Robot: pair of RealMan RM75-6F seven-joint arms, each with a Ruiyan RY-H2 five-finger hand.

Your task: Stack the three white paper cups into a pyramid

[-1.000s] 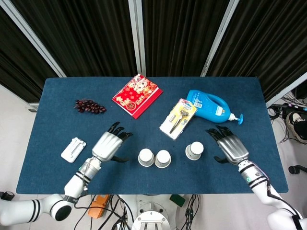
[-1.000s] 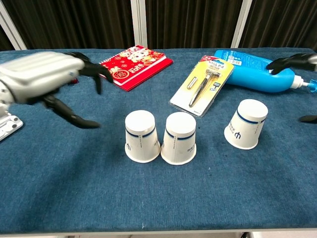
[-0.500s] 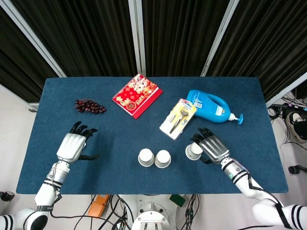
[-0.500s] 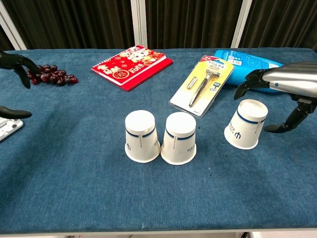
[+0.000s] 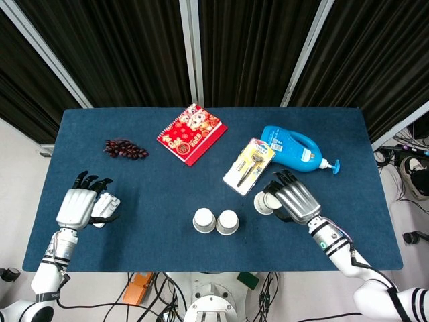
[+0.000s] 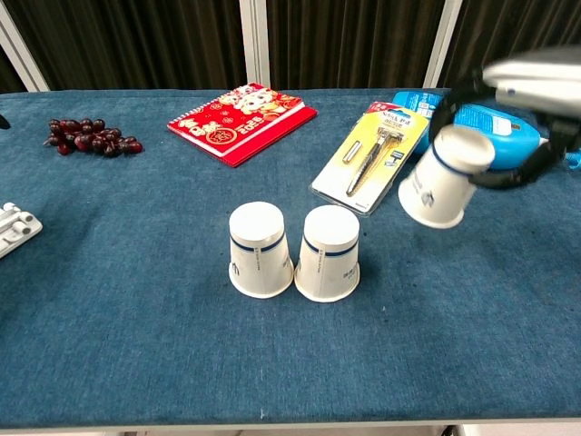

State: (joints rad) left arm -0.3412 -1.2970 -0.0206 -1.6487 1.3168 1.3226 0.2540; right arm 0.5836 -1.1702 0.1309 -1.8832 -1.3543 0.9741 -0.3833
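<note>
Two upside-down white paper cups with blue bands, the left cup [image 6: 260, 249] and the middle cup [image 6: 329, 253], stand touching each other near the front edge of the blue cloth-covered desk [image 6: 136, 345], at its centre. To their right, the robot's silver right hand [image 5: 293, 198] grips the third white paper cup [image 6: 444, 175] by its closed base end, fingers wrapped around it; the chest view shows this cup lifted clear of the cloth and tilted, its open mouth pointing down and left. Toward the front left corner, the silver left hand [image 5: 79, 204] is over the cloth with its dark fingers spread and holding nothing, just beside a small white flat plastic object [image 6: 15, 227] lying near the left edge. Farther back, a blister pack holding a razor on yellow-and-grey card [image 6: 371, 155] lies at a slant right of centre, and behind it a blue plastic bottle with a pump nozzle [image 5: 293, 149] rests on its side toward the right edge, partly hidden in the chest view by the raised cup and hand. A red booklet printed with cartoon figures [image 6: 241, 122] lies near the back edge at centre, and a bunch of dark red grapes [image 6: 91, 138] sits toward the back left corner.
</note>
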